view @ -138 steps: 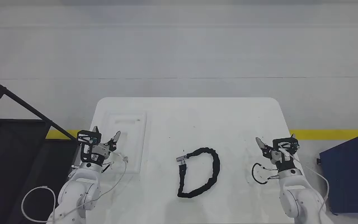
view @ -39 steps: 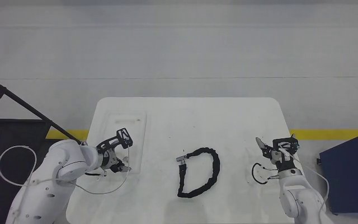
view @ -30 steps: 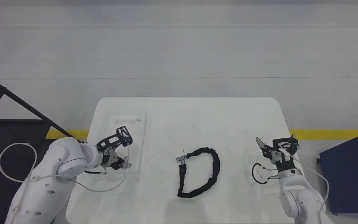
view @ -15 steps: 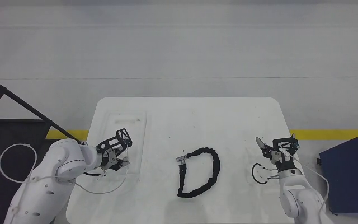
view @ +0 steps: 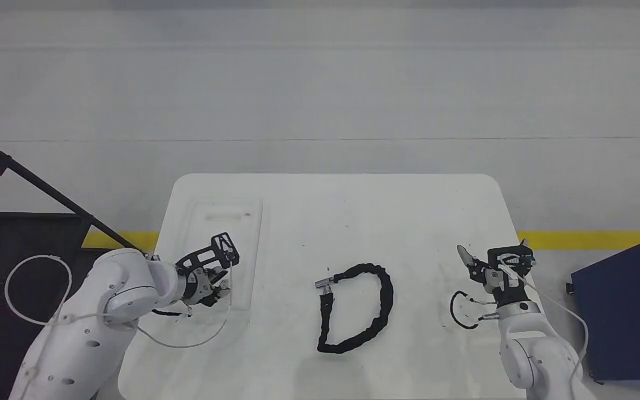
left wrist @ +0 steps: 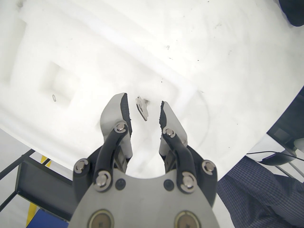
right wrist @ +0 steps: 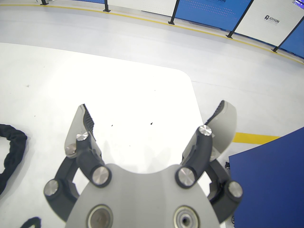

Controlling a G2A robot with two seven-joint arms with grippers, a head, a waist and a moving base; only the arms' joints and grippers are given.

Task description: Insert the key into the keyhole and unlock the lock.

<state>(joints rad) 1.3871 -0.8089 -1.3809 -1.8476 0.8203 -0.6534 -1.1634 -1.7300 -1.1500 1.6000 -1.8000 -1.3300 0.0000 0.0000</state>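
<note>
Toward left side of table (view: 420, 210): left gripper (left wrist: 143, 101) low over tray (left wrist: 71, 36), fingers apart, one on each side of key (left wrist: 142, 107), neither in contact. Key flat on tray, near one corner, well apart from chain (view: 386, 295). Straddling pose judged as set-up for a plain pinch: gap lined up across key, with further lowering needed before closing.

At table centre: chain, a black-sleeved loop lying flat, apparently closed into a D at metal lock head (view: 323, 285), on the side nearer the tray. Placement judged convenient: lock head turned toward the arm with the key, short carry across bare tabletop.

Toward right edge: right gripper (right wrist: 152, 110), fingers spread wide, empty, clear of chain; likely left free for steadying lock head during insertion.

Task judged at its first step: key not yet lifted, keyhole not yet approached.

Left wrist view: resolves key as a small metal tab between pads (left wrist: 125, 110), plus shallow recesses moulded in tray. Top view: renders that spot too small to separate key from fingertips, but sets out full spacing of tray, chain and both arms. Right wrist view: confirms wide, empty spread and catches a curve of chain at its margin. Keyhole itself too small to tell.
</note>
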